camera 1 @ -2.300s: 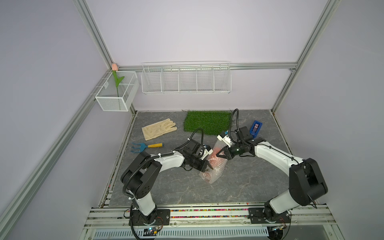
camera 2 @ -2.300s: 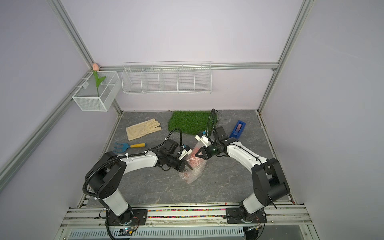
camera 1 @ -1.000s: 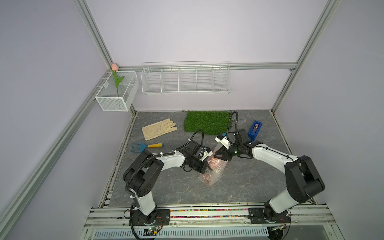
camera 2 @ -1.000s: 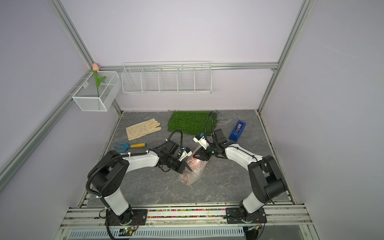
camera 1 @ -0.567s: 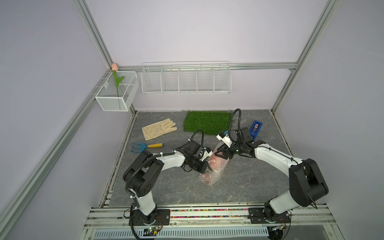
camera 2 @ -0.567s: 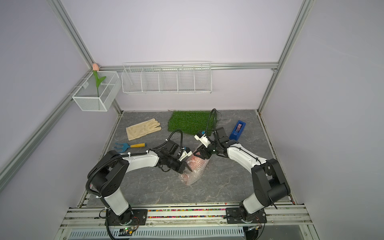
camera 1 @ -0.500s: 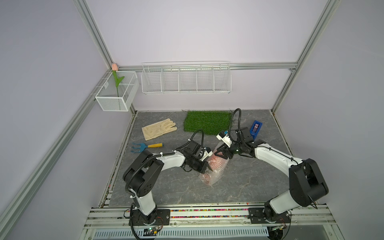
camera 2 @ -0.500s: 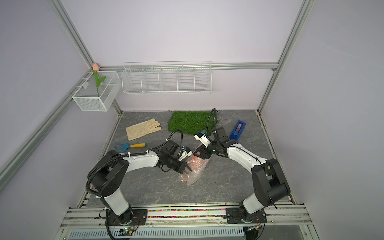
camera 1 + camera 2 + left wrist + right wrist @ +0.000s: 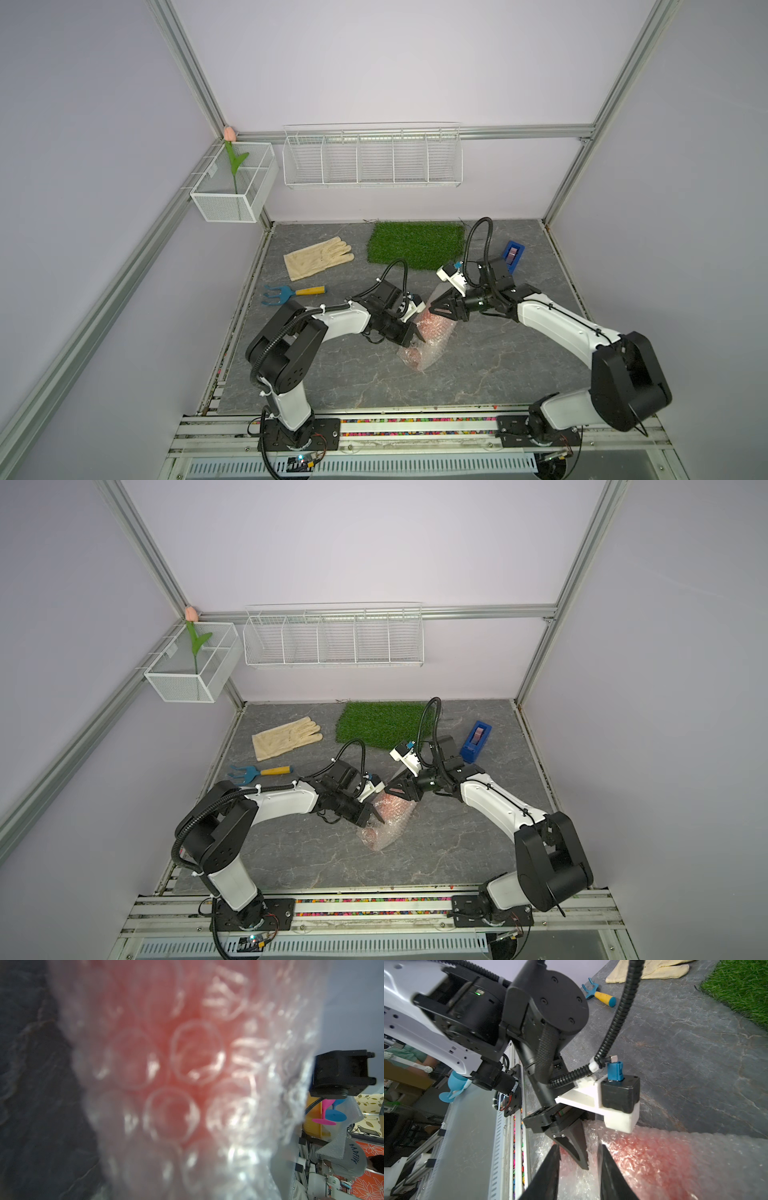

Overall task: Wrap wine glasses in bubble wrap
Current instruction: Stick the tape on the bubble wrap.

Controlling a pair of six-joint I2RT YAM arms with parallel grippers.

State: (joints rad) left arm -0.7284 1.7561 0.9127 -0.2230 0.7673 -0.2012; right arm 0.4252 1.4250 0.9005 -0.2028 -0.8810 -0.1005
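Note:
The wine glass (image 9: 432, 328) lies on its side on the table, showing red through the bubble wrap (image 9: 432, 353) rolled around it. Both appear in both top views, glass (image 9: 390, 806) and wrap (image 9: 386, 833). My left gripper (image 9: 417, 338) (image 9: 376, 818) is open around the wrap at the bundle's left side. Its wrist view is filled with blurred wrap (image 9: 249, 1126) over the red glass (image 9: 187, 1053), hiding its jaws. My right gripper (image 9: 432, 309) (image 9: 579, 1147) stands open over the bundle's far end, wrap (image 9: 579, 1184) showing between its fingers.
A green turf mat (image 9: 417, 245) lies at the back, a cream glove (image 9: 318, 259) and a blue hand rake (image 9: 293, 293) to the left, and a blue tape dispenser (image 9: 513, 255) at the back right. Wire baskets (image 9: 372, 156) hang on the back wall.
The right arm has shifted slightly at the bundle's far end, and its jaws have narrowed. The left gripper and the bundle have stayed in place.

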